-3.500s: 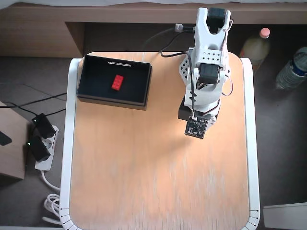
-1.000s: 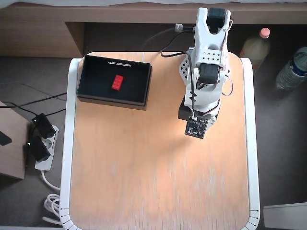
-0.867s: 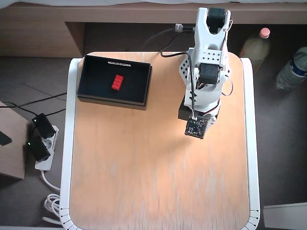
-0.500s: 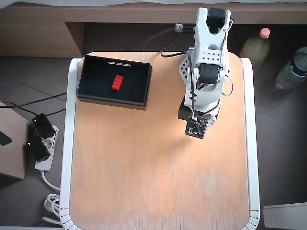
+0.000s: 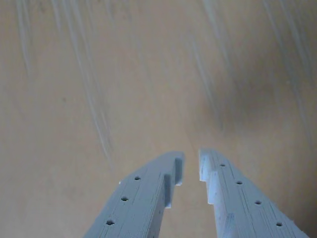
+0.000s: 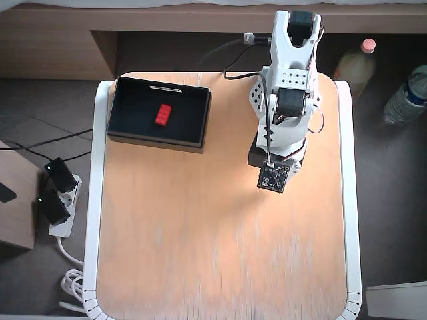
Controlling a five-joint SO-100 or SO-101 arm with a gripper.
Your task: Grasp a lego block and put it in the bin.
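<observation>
In the overhead view the red lego block point(image 6: 163, 115) lies inside the black bin point(image 6: 130, 133) at the table's upper left, near the bin's middle. A thin white strip point(image 6: 166, 87) runs along the bin's far edge. The arm point(image 6: 287, 100) is folded up at the upper right, well away from the bin, and its body hides the fingers there. In the wrist view my gripper point(image 5: 191, 161) hangs over bare wood. Its two pale fingers stand only a narrow gap apart, with nothing between them. Neither block nor bin shows in the wrist view.
The wooden table point(image 6: 220, 253) has a white rim. Two bottles point(image 6: 357, 63) stand off the table at the upper right. A power strip point(image 6: 57, 200) and cables lie on the floor at the left.
</observation>
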